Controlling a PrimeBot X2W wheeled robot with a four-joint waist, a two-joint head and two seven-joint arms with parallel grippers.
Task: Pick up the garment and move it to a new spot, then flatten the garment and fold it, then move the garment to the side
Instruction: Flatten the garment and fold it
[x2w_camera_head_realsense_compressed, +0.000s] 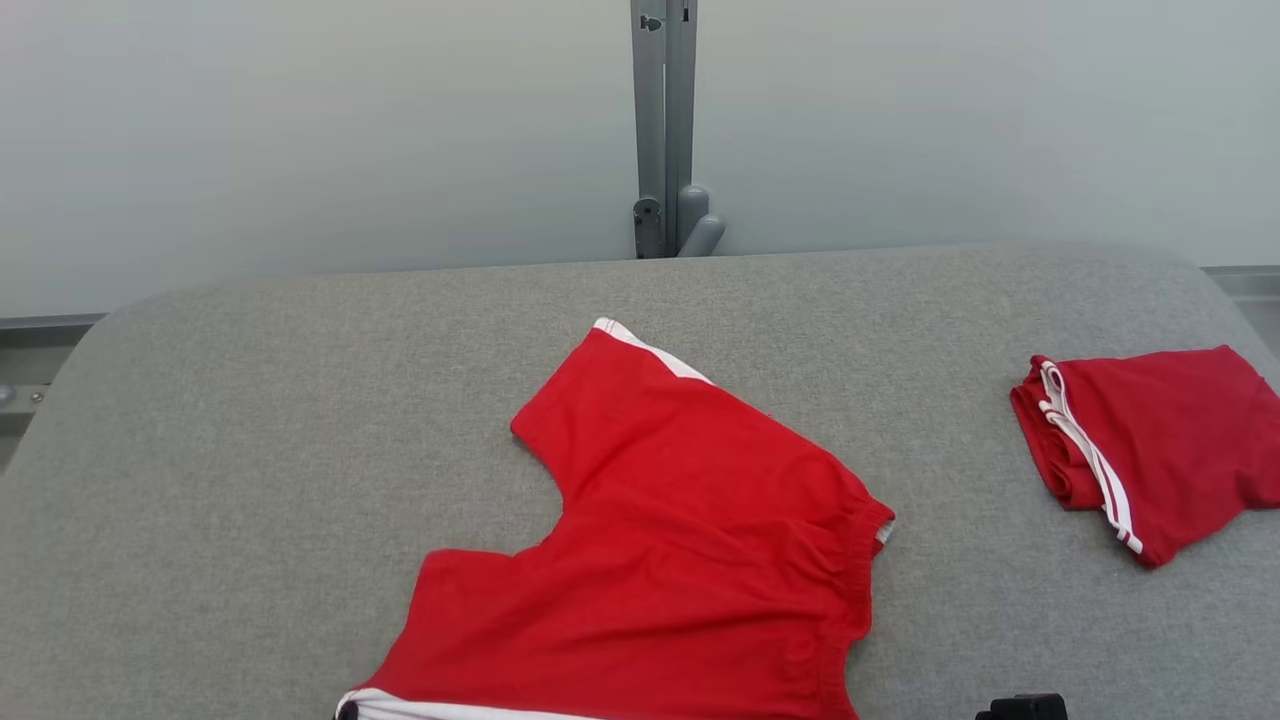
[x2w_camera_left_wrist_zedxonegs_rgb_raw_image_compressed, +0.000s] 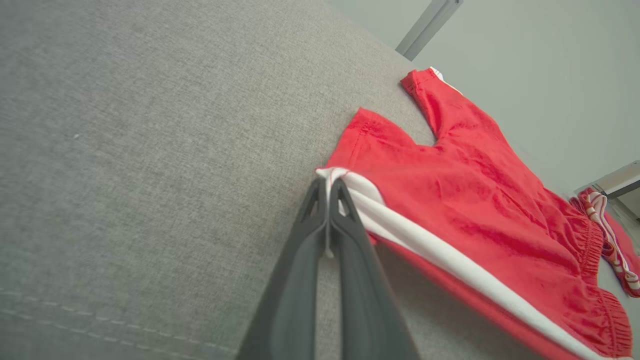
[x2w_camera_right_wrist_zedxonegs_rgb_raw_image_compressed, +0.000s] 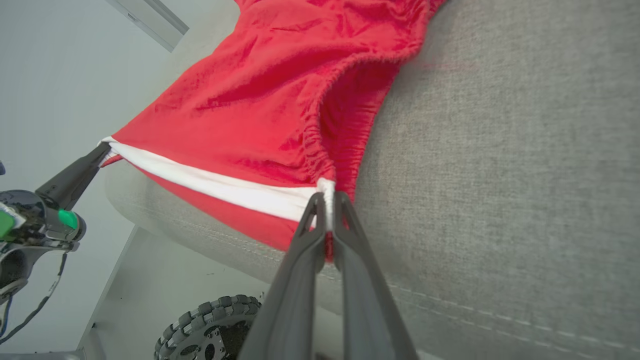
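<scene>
Holding the red shorts (x2w_camera_head_realsense_compressed: 680, 520) by the near side stripe, one pinch at each end. The garment lies mid-front on the grey tabletop (x2w_camera_head_realsense_compressed: 250, 420), mostly spread out. The elastic waistband (x2w_camera_right_wrist_zedxonegs_rgb_raw_image_compressed: 345, 100) is toward my right, and the near edge sits right at the front lip.

My call is that this is the flatten step. To do it well:
- Draw the two pinches apart along the white stripe (x2w_camera_left_wrist_zedxonegs_rgb_raw_image_compressed: 450, 260) until it's taut.
- Hold both at the same low height.
- Lay the edge down away from the lip so nothing slides off.
- Watch the bunching near the waistband.

Left end effector (x2w_camera_left_wrist_zedxonegs_rgb_raw_image_compressed: 328, 187) is pressed together, pinching the leg-hem corner where the stripe ends. Right end effector (x2w_camera_right_wrist_zedxonegs_rgb_raw_image_compressed: 326, 200) is likewise clamped, pinching the stripe's waistband end. The cloth runs from both fingertips out onto the tabletop, with the stripe spanning between them.

A second folded red garment (x2w_camera_head_realsense_compressed: 1170, 440) sits well apart at the far right.
</scene>
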